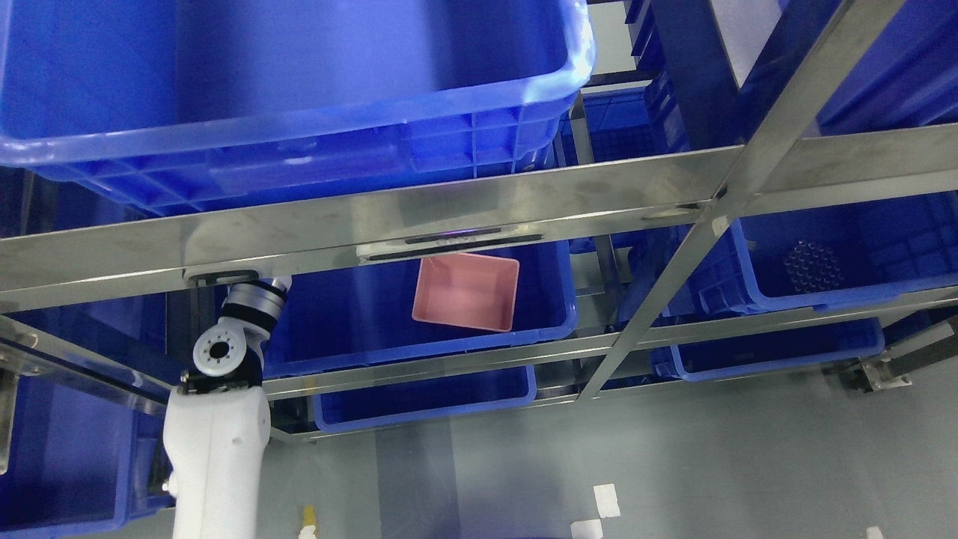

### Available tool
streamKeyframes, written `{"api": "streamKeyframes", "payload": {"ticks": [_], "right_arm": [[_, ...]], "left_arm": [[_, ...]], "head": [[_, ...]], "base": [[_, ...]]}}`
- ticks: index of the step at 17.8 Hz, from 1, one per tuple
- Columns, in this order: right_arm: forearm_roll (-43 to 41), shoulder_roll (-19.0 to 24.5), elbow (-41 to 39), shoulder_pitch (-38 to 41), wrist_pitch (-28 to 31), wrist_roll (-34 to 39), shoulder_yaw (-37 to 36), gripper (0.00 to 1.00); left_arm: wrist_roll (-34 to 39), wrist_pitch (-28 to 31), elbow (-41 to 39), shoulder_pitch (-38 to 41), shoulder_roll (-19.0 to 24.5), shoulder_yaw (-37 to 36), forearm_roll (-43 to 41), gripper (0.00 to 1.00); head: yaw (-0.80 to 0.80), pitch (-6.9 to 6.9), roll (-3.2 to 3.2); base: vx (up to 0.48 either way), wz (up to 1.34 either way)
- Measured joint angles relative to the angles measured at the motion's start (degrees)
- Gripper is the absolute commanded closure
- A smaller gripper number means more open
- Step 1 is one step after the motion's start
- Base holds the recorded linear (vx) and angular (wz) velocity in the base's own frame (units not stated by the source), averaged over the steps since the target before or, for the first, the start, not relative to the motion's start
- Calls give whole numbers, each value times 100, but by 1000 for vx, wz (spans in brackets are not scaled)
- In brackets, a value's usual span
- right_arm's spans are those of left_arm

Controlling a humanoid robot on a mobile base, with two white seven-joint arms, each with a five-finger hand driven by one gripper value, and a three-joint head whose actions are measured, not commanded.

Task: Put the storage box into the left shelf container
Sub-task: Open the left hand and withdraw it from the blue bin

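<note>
The pink storage box is sitting inside the blue shelf container, off to the right of my left arm. My hand's hidden up behind the steel shelf rail, so can't tell if it's open or closed.

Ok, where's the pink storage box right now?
In the head view, the pink storage box lies inside the middle-level blue container on the left shelf, near its right wall, just below the steel crossbar.
</note>
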Motion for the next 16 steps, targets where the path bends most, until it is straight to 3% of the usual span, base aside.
{"api": "streamKeyframes", "payload": {"ticks": [7, 16], "right_arm": [[0, 0, 0, 0, 10, 17, 0, 0], [0, 0, 0, 0, 21, 22, 0, 0]], "left_arm": [[288, -995, -1100, 1342, -40, -203, 359, 0], [1054, -1102, -1748, 1846, -67, -221, 462, 0]], "head": [[0, 0, 0], [0, 0, 0]], "base": [[0, 0], [0, 0]]}}
